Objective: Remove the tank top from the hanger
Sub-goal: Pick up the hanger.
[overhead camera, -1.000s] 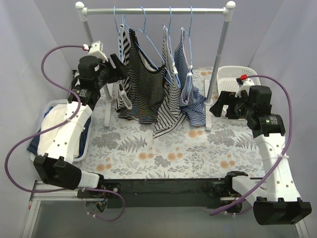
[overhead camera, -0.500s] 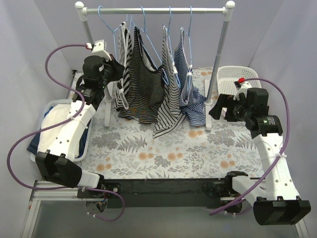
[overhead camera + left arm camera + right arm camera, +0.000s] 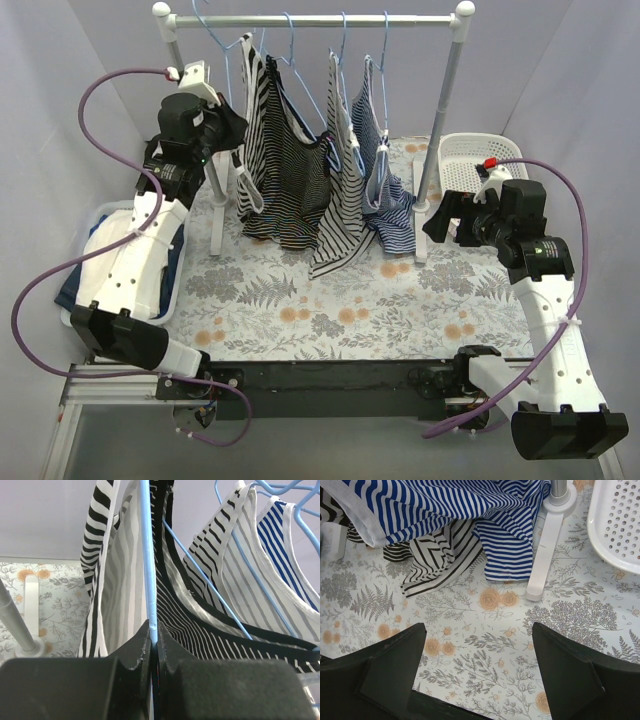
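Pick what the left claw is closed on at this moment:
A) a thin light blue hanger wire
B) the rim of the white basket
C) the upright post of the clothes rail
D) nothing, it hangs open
A: in the left wrist view the left claw is pinched shut on the light blue hanger wire, which runs straight up from between its fingers.

A white clothes rack [image 3: 320,19] is standing on the floral tablecloth [image 3: 330,310], spanning ten to one o'clock. A white perforated basket [image 3: 470,150] is sitting at two o'clock, just beside the rack's right post. A bin [image 3: 108,208] is holding white cloth [image 3: 95,245] at nine o'clock.
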